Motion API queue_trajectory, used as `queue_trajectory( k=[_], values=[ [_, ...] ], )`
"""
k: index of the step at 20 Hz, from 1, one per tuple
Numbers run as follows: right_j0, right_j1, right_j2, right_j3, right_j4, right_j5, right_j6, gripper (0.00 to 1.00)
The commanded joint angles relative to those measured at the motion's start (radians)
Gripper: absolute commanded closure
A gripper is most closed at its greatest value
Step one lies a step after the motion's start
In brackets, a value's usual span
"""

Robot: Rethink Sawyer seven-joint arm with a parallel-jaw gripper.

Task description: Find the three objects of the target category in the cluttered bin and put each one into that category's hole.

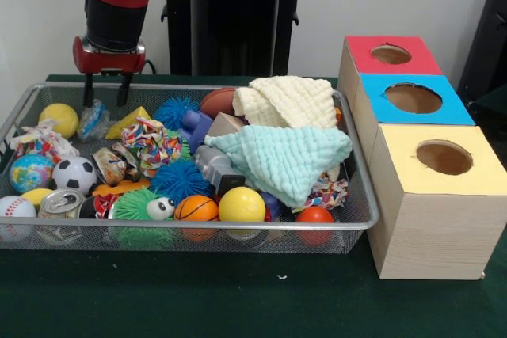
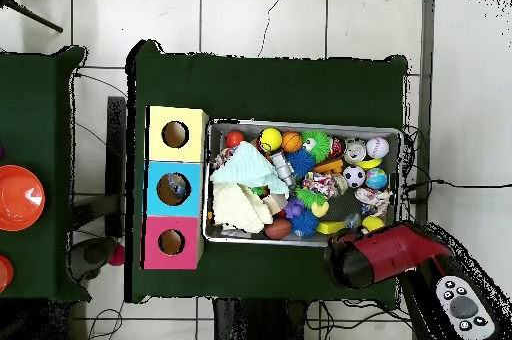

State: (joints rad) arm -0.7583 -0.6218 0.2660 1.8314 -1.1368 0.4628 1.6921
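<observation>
The wire mesh bin [image 1: 198, 227] is full of toys and cloths; it also shows in the overhead view [image 2: 300, 124]. A wrinkly see-through bottle with a blue label [image 1: 93, 119] lies at the bin's far left corner. My gripper [image 1: 106, 93] hangs just above it, open and empty, one finger on each side. In the overhead view the red arm [image 2: 390, 251] covers the gripper and that corner. I cannot pick out the other bottles in the clutter. The blue-surround hole [image 1: 413, 98] is the middle one on the wooden box [image 2: 174, 189].
A cream cloth [image 1: 285, 100] and a mint cloth [image 1: 285, 156] cover the bin's right half. Balls, spiky toys and a silver can [image 1: 59, 203] fill the left. The red-surround hole [image 1: 390, 54] and the yellow-surround hole [image 1: 444, 157] flank the blue one.
</observation>
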Motion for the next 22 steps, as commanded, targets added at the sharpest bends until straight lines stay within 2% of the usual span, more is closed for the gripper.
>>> queue_trajectory(
  k=[1,9,22],
  values=[
    [0.008,0.024,0.018,-0.069,-0.075,-0.019,-0.113,0.0],
    [0.016,0.019,0.023,-0.071,-0.087,-0.009,-0.134,0.0],
    [0.016,0.026,0.02,-0.087,-0.137,-0.035,-0.106,0.0]
  ],
)
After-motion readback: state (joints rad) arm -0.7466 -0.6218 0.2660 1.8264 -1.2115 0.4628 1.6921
